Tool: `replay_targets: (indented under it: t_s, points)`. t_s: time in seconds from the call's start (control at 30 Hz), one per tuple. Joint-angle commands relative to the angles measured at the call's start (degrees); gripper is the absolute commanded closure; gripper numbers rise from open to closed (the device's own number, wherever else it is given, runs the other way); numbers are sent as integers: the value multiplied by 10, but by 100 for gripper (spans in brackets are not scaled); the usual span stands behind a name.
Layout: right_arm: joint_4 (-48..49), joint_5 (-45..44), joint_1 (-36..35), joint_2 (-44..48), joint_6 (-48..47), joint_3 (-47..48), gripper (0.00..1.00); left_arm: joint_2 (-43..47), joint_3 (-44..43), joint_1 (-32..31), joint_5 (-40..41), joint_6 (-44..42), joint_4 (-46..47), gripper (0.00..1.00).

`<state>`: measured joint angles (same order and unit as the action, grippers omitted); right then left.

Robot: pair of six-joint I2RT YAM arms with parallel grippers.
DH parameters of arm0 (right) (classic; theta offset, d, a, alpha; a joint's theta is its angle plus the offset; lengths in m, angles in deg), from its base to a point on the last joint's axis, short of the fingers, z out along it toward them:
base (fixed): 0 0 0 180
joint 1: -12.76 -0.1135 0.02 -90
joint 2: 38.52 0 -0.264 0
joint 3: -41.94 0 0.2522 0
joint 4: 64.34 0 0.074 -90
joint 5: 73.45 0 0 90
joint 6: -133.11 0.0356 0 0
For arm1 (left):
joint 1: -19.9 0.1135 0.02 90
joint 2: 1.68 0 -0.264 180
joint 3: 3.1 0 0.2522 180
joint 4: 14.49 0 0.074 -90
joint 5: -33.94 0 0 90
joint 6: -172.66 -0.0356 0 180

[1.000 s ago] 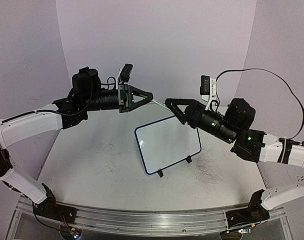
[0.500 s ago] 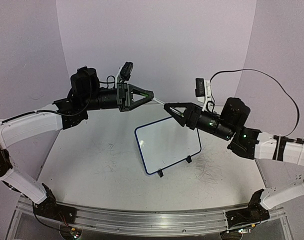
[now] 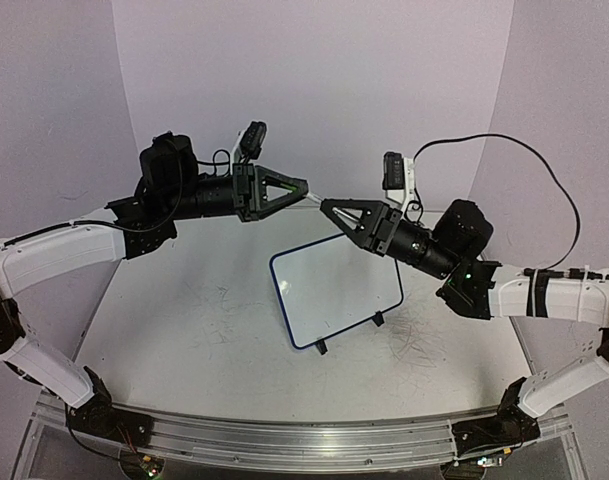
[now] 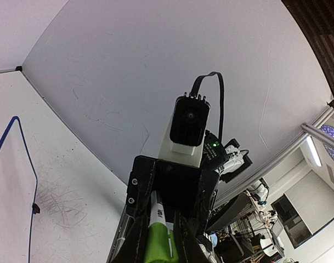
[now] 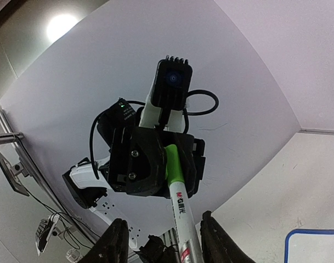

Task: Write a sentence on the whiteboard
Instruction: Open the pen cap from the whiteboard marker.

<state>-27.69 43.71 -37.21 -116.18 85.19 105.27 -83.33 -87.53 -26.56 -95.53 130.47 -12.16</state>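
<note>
My left gripper (image 3: 301,187) is raised above the table and shut on the green cap of a marker (image 3: 314,200). The marker's white barrel points at my right gripper (image 3: 328,206), whose jaws are open on either side of the barrel, with gaps. In the right wrist view the marker (image 5: 179,211) runs from the left gripper (image 5: 150,164) down between my open fingers (image 5: 116,241). In the left wrist view the green cap (image 4: 157,246) sits between the closed fingers. The whiteboard (image 3: 334,285), blue-rimmed, lies blank below. No sentence is visible on it.
The whiteboard's two black feet (image 3: 322,347) point toward the near edge. Faint grey scribbles mark the tabletop (image 3: 184,320). Purple walls close in at the back and on both sides. A black cable (image 3: 524,150) loops above the right arm.
My right gripper has moved left toward the left gripper, and its open jaws now straddle the marker's white end. The left gripper has barely moved.
</note>
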Motion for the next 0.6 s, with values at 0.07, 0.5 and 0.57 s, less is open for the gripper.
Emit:
replay_targets:
  t_s: [0.07,0.5,0.57]
  points:
    - [42,16,4,-3,12,11,63,14,4,-2,-16,4,32,100]
    - [42,25,4,-20,15,30,86,11,5,-2,-18,5,37,100]
    - [42,23,4,-20,14,32,86,11,7,-2,-19,6,37,100]
